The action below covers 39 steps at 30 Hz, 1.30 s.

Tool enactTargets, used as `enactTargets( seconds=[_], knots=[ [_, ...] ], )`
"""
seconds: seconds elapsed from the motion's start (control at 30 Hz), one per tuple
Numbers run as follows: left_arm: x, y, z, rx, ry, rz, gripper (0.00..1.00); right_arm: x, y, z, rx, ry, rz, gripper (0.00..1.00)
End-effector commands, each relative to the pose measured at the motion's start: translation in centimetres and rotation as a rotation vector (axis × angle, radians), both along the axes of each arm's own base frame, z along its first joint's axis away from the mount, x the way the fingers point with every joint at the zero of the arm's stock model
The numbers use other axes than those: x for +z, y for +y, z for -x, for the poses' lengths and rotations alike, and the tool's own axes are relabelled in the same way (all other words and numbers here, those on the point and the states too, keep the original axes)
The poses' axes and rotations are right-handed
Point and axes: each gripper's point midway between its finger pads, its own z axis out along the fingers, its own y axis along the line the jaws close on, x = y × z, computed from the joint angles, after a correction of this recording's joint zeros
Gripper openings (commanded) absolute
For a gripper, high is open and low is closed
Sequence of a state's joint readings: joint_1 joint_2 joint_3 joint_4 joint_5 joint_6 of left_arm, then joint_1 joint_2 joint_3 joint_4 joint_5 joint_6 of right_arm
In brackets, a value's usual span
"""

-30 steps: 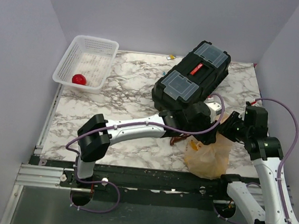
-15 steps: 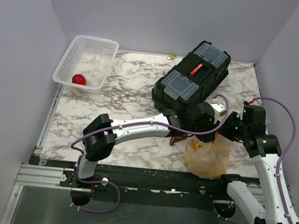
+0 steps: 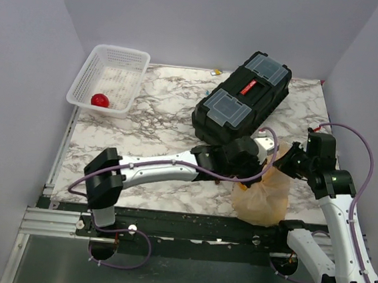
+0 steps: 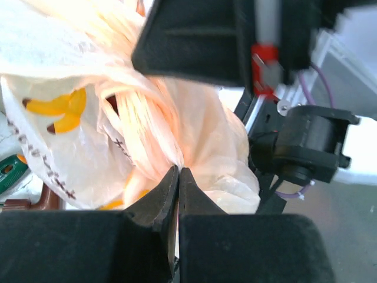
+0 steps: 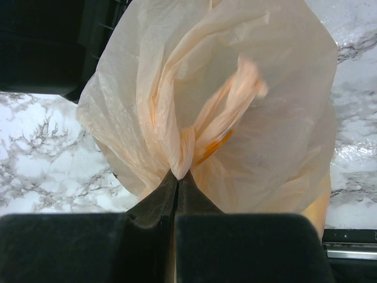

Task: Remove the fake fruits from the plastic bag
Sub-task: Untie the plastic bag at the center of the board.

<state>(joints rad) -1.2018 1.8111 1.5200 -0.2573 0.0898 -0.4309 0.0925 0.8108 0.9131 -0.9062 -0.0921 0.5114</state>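
The pale-orange plastic bag [image 3: 262, 197] sits at the table's near right edge, bunched up at its top. My left gripper [image 3: 256, 177] is shut on a fold of the bag [image 4: 194, 124] at its left side; the left wrist view shows the jaws pinching the film [image 4: 178, 169]. My right gripper [image 3: 282, 165] is shut on a twisted fold at the bag's top right [image 5: 178, 174]. The bag [image 5: 247, 76] fills the right wrist view. One red fake fruit [image 3: 100, 99] lies in the white basket. Yellow bananas inside the bag show clearly.
A white mesh basket [image 3: 126, 58] stands at the back left. A black toolbox [image 3: 243, 98] lies just behind the bag and my left wrist. A brown piece [image 4: 32, 200] and a green-labelled item [image 4: 10, 168] lie on the table by the bag.
My left arm's elbow has swung left and toward the near edge, and its gripper has closed on the bag. The bag top is now drawn up between both grippers.
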Motion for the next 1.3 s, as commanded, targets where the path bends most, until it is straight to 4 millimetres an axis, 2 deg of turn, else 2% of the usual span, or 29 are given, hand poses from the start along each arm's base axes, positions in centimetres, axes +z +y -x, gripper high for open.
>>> enactTargets(
  seconds=[0.0,0.1,0.27,0.53,0.6,0.7,0.77,0.83,0.93,0.97,1.2,1.27],
  knots=[
    [4.4,2.0,1.9,-0.006,-0.081,0.172,0.00,1.3,-0.1,-0.8,-0.019,-0.064,-0.003,0.01],
    [4.7,3.2,2.0,0.018,-0.102,0.228,0.00,1.7,-1.0,-1.3,-0.106,-0.086,0.000,0.00],
    [3.1,4.5,2.5,0.045,-0.073,0.218,0.00,2.1,-2.0,-2.8,-0.202,-0.114,-0.003,0.01],
    [0.6,5.4,4.6,0.024,-0.013,0.204,0.00,4.7,-5.8,-5.6,-0.337,-0.178,0.174,0.01],
    [0.4,5.5,4.7,0.024,-0.016,0.197,0.00,5.4,-5.9,-6.3,-0.316,-0.200,0.195,0.01],
    [0.8,5.4,4.6,0.025,-0.024,0.206,0.00,5.5,-5.1,-6.7,-0.241,-0.176,0.204,0.01],
    [1.2,5.2,4.4,0.025,-0.035,0.212,0.00,5.1,-4.2,-6.2,-0.192,-0.132,0.178,0.02],
    [1.5,4.9,4.3,0.020,-0.046,0.216,0.00,5.5,-2.7,-5.5,-0.123,-0.123,0.124,0.11],
    [1.5,4.6,4.2,0.012,-0.058,0.214,0.00,6.0,-2.0,-3.9,-0.083,-0.133,0.096,0.37],
    [1.5,4.6,4.2,0.010,-0.060,0.214,0.00,6.0,-2.1,-3.3,-0.083,-0.131,0.098,0.42],
    [1.5,4.7,4.3,0.001,-0.064,0.222,0.00,4.3,-2.3,0.9,-0.090,-0.037,0.088,0.44],
    [1.6,4.7,4.3,0.003,-0.066,0.222,0.00,4.4,-2.4,1.7,-0.086,-0.028,0.094,0.51]
  ],
)
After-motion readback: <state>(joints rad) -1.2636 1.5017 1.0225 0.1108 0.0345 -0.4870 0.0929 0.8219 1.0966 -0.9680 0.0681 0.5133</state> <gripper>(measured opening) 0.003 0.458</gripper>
